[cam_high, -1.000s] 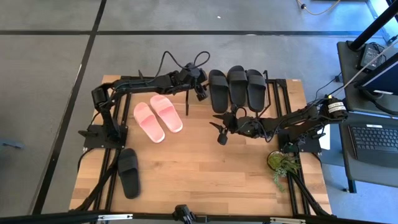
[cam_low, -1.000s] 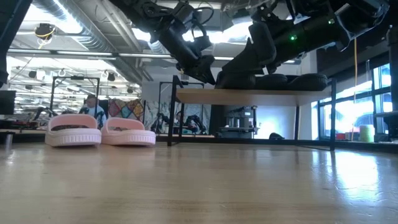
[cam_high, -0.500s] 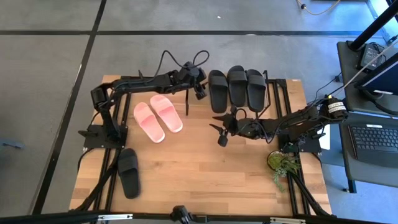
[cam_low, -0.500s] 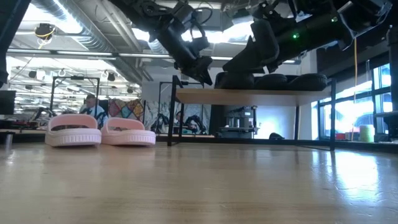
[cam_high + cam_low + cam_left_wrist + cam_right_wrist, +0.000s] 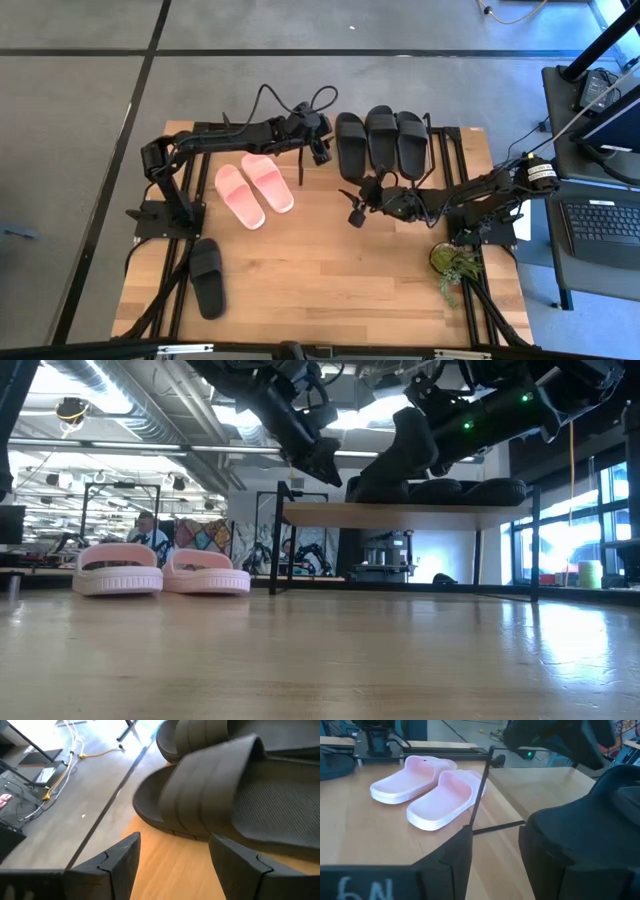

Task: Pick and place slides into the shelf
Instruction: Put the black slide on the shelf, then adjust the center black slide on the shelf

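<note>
Over the last second the right gripper (image 5: 354, 210), fingers spread and empty, has edged toward the shelf (image 5: 470, 150), where three black slides (image 5: 380, 140) lie. The left gripper (image 5: 322, 150) is released beside them. Pink slides (image 5: 254, 188) and one black slide (image 5: 207, 278) remain on the surface (image 5: 330, 280).

overhead camera looks straight down, low one level across the table; both share the shelf (image 5: 380, 140) (image 5: 405, 515).
</note>
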Controlling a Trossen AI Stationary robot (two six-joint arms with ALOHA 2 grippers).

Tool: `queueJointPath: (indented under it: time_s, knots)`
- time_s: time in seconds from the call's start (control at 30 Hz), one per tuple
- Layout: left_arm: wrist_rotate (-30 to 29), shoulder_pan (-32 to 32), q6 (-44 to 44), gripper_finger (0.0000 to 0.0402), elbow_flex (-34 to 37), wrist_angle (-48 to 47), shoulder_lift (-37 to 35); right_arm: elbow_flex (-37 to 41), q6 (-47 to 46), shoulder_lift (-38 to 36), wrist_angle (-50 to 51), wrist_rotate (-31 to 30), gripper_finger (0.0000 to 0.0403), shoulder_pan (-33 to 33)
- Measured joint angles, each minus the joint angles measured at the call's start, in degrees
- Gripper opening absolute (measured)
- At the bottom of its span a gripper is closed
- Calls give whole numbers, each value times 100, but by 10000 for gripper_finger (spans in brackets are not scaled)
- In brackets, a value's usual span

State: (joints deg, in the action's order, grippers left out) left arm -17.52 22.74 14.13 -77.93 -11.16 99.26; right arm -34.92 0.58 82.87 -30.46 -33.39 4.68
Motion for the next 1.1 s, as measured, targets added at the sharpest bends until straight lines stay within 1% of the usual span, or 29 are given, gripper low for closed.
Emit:
queueJointPath:
  time_s: [0.2, 0.5, 0.73, 0.8, 0.87, 0.93, 1.03, 1.1]
  knots:
    - [0, -57, 0, 228, 2, -87, 0, 0, -5, 0, 6, -2, 161, -112]
    - [0, -58, 2, 228, 2, -137, 0, 0, -31, 0, 18, 10, 161, -94]
    - [50, -163, -31, 228, 2, -900, -2, 0, -8, -15, 19, 158, 162, 478]
    - [153, -232, -56, 228, 11, -1139, -62, 0, -26, -110, 250, 156, 162, 680]
    - [282, -330, -152, 228, 4, -1163, -110, 0, -208, -306, 690, 158, 162, 864]
    - [389, -436, -182, 228, 22, -1372, -242, 0, -567, -564, 1203, 160, 162, 1030]
    - [392, -676, -217, 228, 24, -1317, -500, -2, -1173, -1060, 2066, 167, 162, 1209]
    - [396, -844, -305, 228, 157, -1240, -802, -3, -1527, -1418, 2651, 169, 162, 1307]
